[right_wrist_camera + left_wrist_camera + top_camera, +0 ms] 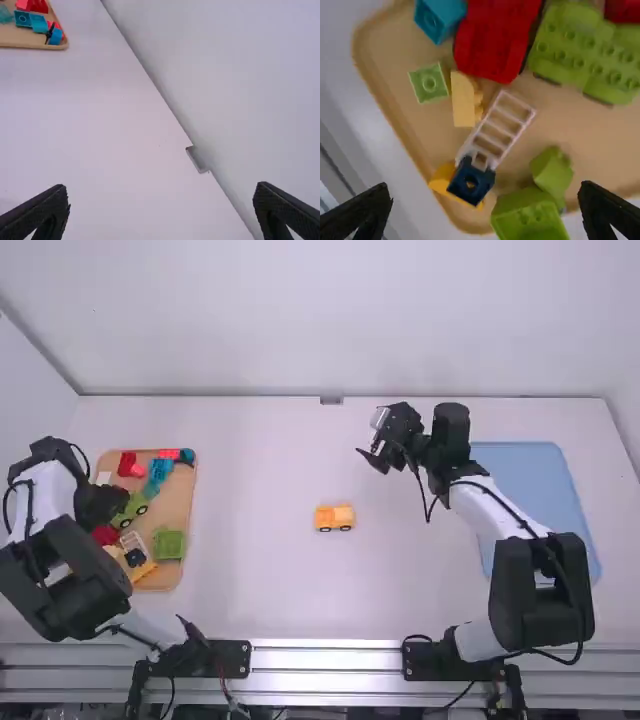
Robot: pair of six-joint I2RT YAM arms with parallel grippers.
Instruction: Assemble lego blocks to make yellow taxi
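At the left of the white surface (250, 570) lies a tan block tray (180, 495). The left pincer (112, 502) is spread above it; the right pincer (375, 440) gapes farther off, right of the yellow toy car (334, 517) at centre.

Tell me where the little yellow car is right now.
In the high view, the little yellow car stands near the middle of the white table, between the block-filled tan tray on the left and the blue tray on the right.

blue tray (535, 470), far right
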